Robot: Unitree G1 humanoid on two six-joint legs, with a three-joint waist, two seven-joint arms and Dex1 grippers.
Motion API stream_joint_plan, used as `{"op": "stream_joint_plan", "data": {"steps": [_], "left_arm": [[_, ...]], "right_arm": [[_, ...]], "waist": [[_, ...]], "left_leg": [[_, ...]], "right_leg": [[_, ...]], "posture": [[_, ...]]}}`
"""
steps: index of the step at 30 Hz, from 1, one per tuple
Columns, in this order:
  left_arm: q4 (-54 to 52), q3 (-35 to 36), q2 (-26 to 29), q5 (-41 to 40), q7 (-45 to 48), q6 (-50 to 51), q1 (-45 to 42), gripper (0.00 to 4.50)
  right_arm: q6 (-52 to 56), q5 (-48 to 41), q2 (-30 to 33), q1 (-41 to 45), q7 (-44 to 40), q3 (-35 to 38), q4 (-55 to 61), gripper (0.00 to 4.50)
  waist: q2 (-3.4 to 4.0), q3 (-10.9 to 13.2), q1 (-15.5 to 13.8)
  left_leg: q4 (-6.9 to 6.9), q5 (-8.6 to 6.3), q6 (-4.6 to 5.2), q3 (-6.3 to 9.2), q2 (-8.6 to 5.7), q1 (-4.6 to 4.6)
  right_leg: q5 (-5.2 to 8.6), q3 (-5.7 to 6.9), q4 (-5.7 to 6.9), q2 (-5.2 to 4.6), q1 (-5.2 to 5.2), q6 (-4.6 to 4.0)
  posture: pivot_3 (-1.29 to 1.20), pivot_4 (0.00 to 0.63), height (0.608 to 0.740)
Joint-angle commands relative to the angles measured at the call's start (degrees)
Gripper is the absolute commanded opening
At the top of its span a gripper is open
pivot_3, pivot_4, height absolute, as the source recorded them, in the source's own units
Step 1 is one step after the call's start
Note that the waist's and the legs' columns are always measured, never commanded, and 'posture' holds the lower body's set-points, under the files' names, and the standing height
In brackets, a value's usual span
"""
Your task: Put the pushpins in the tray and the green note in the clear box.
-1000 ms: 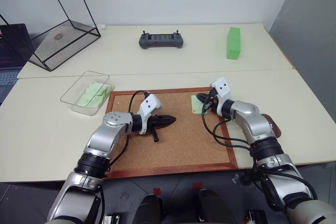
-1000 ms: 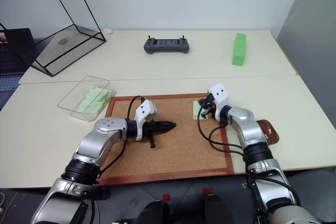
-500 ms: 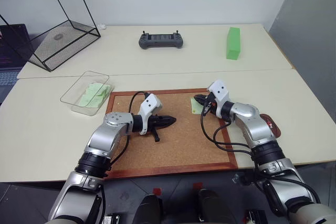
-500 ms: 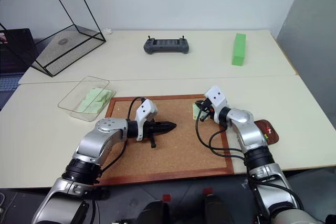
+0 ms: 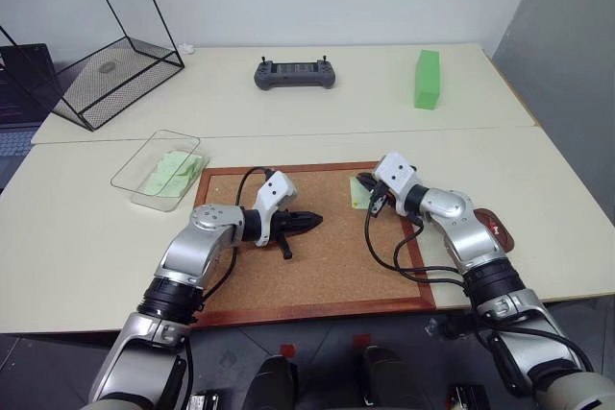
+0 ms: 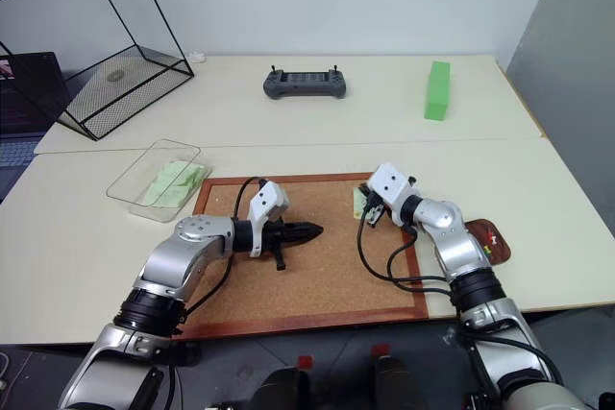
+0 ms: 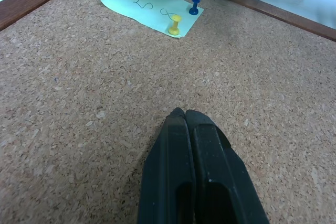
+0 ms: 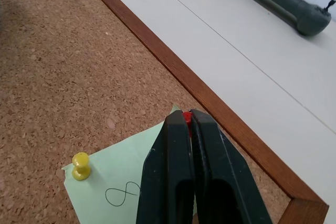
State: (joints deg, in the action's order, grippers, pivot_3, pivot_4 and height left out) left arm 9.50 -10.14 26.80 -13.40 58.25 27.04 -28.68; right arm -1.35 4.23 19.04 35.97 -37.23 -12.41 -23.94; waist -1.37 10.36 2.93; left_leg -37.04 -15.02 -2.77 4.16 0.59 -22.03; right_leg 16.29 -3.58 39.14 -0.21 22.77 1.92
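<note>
Right wrist view: yellow pushpin point(image 8: 80, 165) upright in green note point(image 8: 123, 182).

Two robot arms reach over a cork board point(image 6: 317, 266) on a pale worktop point(image 6: 288, 132); the right pincer point(image 6: 366, 206) meets the green note point(image 6: 358, 203).

Silver jointed arms, white wrist housings, looping black cables, seemingly matte black fingers point(image 7: 191, 171).

Cork board point(image 5: 317, 256), grey controller point(image 5: 295, 73), bright green block point(image 5: 427, 78), wire-frame cube point(image 5: 91, 55) on the table point(image 5: 86, 237)
</note>
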Motion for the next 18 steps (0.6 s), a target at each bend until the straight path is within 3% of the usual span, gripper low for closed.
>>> {"op": "stream_joint_plan", "data": {"steps": [1,5,12,18], "left_arm": [[-0.2,-0.4,0.1,0.3,0.0,-0.2,-0.5,0.00],[-0.5,-0.3,0.1,0.2,0.0,0.0,-0.4,0.00],[-1.0,-0.4,0.2,0.1,-0.2,0.3,-0.2,0.00],[-0.9,-0.5,0.0,0.1,-0.2,0.4,-0.6,0.00]], "right_arm": [[-3.5,0.8,0.6,0.9,-0.2,-0.1,0.4,0.01],[-2.8,0.4,0.4,0.7,-0.4,0.7,0.6,0.01],[13.3,-9.3,-2.4,-0.2,-1.6,6.5,5.4,0.01],[20.6,-11.2,-2.8,-0.3,-0.5,7.5,8.3,0.01]], "waist": [[0.00,0.0,0.0],[0.00,0.0,0.0],[0.00,0.0,0.0],[0.00,0.0,0.0]], "left_leg": [[0.00,0.00,0.00,0.00,0.00,0.00],[-0.01,0.00,0.00,0.01,0.00,0.00],[-0.01,0.00,0.00,0.12,0.01,0.01],[0.00,0.00,0.00,0.17,0.01,0.02]], "right_leg": [[0.00,0.00,0.00,0.00,0.00,0.00],[0.00,0.00,0.00,0.00,-0.01,0.00],[0.00,0.00,0.01,-0.01,-0.02,0.00],[0.00,0.01,0.00,-0.01,-0.03,0.00]], "posture": [[0.00,0.150,0.740],[0.00,0.150,0.740],[0.00,0.150,0.740],[0.00,0.150,0.740]]}}
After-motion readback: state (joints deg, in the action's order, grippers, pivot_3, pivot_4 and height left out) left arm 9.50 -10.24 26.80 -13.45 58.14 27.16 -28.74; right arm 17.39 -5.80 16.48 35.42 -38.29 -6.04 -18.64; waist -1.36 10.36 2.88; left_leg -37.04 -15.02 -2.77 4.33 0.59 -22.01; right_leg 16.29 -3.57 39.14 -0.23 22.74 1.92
